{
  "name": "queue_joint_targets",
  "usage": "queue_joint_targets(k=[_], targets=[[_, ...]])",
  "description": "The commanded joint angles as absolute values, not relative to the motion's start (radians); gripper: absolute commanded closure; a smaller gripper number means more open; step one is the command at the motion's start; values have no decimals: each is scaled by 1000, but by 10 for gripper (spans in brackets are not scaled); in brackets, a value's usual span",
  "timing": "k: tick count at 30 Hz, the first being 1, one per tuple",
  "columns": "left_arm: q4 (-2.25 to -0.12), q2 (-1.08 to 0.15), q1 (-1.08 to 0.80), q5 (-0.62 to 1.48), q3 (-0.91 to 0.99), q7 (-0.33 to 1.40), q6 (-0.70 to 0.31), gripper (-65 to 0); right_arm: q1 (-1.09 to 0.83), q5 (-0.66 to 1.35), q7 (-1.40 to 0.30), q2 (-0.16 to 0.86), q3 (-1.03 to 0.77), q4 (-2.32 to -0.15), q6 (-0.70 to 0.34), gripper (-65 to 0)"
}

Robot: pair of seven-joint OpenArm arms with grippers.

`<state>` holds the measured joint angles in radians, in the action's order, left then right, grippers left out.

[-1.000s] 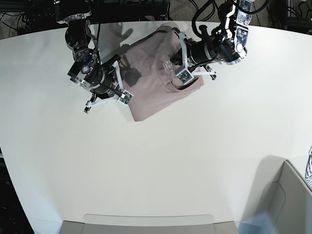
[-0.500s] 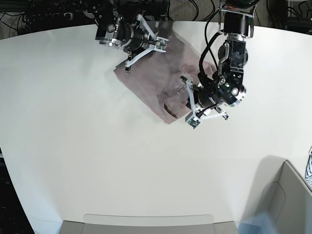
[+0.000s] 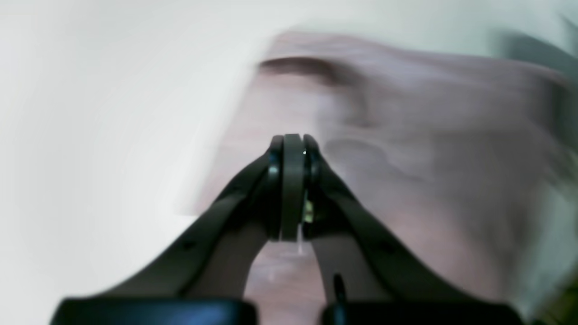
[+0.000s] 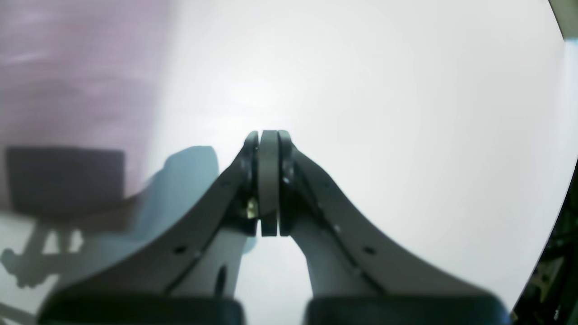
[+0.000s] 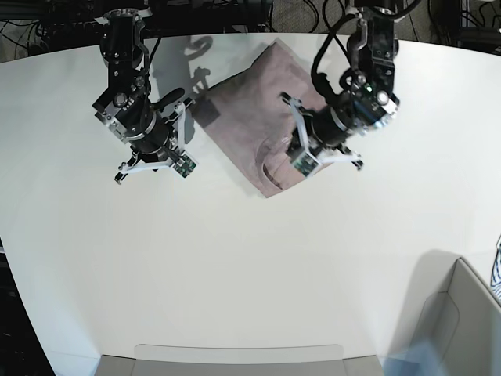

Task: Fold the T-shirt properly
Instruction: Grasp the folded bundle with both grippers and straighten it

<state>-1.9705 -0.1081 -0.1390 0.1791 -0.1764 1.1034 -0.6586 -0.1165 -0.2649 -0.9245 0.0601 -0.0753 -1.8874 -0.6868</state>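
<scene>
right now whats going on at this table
A two-armed robot is folding a pink T-shirt on a white table. The shirt lies as a folded rectangle near the far edge. The left end effector hovers shut over its near corner, holding nothing. The right end effector is shut too, over bare table beside the shirt.

White table (image 5: 235, 274); grey bin (image 5: 462, 329) at its near right corner, striped cloth (image 5: 496, 274) at frame edge.
</scene>
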Motion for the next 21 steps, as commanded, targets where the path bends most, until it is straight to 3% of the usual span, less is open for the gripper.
queue_joint_targets(k=[1, 6, 10, 16, 21], targets=[[-2005, -125, -173, 185, -205, 1095, -661, 0, -94, -260, -912, 61, -74, -1868, -698, 0], [-2017, -225, -234, 185, -386, 1093, -659, 0, -58, -260, -911, 51, -59, -1735, -698, 0], [-2003, -271, -237, 183, -423, 1095, -650, 0, -68, -260, -911, 44, 18, -1715, -698, 0], [-1886, -272, -202, 182, -231, 1095, -650, 0, -117, -260, -909, 45, 196, -1730, -698, 0], [-1903, -272, -163, 183, -67, 1102, -650, 0, -136, -259, -908, 44, 206, -1802, -698, 0]])
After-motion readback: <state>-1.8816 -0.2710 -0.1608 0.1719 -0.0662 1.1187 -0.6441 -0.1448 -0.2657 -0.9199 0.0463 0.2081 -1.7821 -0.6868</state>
